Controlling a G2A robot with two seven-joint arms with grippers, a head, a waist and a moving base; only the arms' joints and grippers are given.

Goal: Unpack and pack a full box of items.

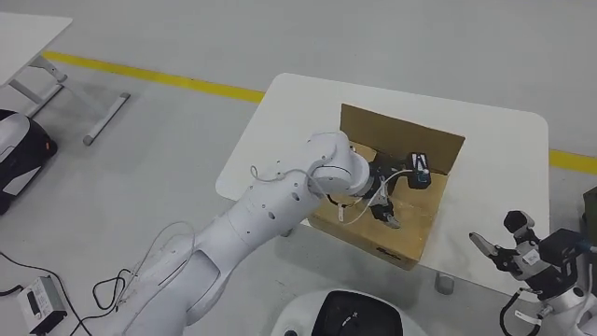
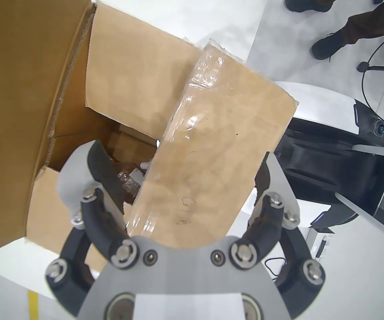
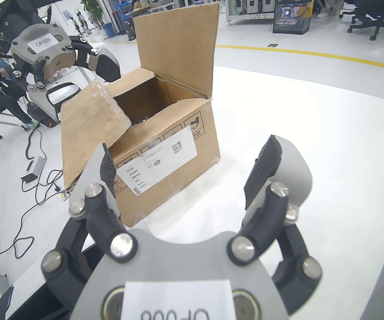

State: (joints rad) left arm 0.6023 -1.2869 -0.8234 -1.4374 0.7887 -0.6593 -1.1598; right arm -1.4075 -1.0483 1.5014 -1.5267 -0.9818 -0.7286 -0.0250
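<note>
At the white table's front edge sits the brown cardboard box, labelled, 1 flap upright and a taped flap leaning over its opening; crinkled clear plastic shows inside. The left gripper, fingers spread, straddles that flap. The right gripper, also spread, hovers beside the box.

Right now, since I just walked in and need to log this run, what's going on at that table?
The robot is working on a cardboard box that stands open on the white table. Its left hand, open, is at the box's top, straddling a taped flap without clamping it. The right hand hangs open and empty over the table, apart from the box. A clear plastic item shows inside.
</note>
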